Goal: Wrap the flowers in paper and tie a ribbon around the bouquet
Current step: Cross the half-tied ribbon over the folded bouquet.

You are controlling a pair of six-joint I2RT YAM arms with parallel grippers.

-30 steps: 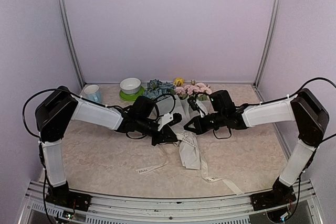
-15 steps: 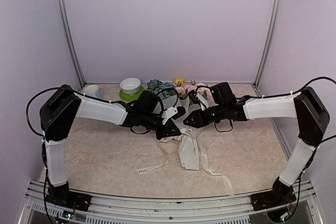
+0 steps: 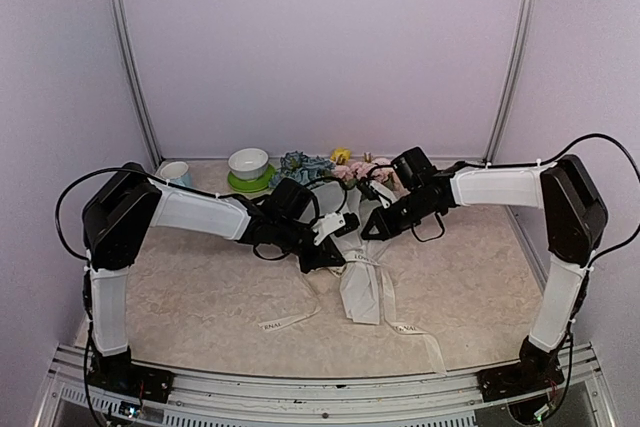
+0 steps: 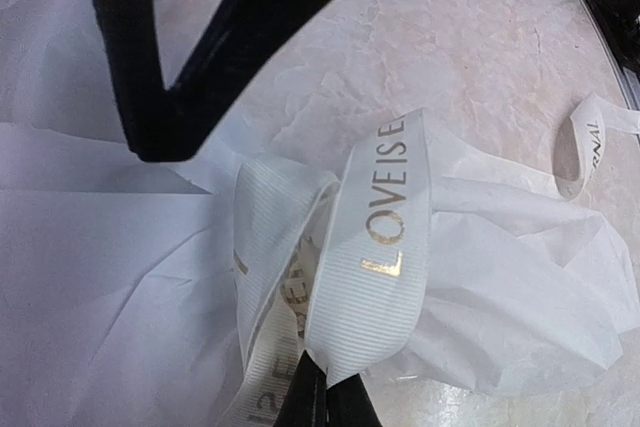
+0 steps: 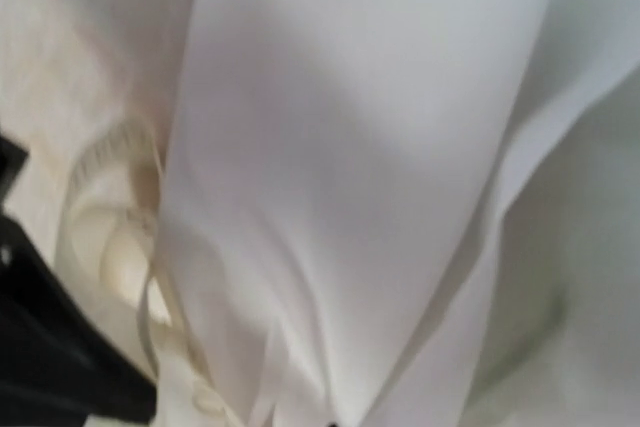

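L tool [image 4: 318,402]: clamped on a ribbon [image 4: 385,237] loop. Gold "LOVEISE" print faces your L wrist cam.
R tool [image 3: 368,232]: closed, tip just beside L tool at the cone's waist. Your R wrist cam shows mostly white folds up close, so can't tell if it pinches anything.
Bouquet [image 3: 360,282]: lies flat mid tabletop [image 3: 200,287], heads twd far wall, narrow end twd arm bases.
Flowers [image 3: 305,165]: at far edge. Blue heads on the left, yellow behind, pink on the right.
Paper [image 4: 100,277]: crumpled white sheet around the stems, bunched where the ribbon crosses it.
Ribbon tails: two, loose on tabletop. One curls off near-left, the other runs near-right past the cone's end.
Bowl [image 3: 248,161]: on green plate [image 3: 232,185], just left of the blue heads.
Cup [image 3: 176,177]: further left, by the far-left corner.
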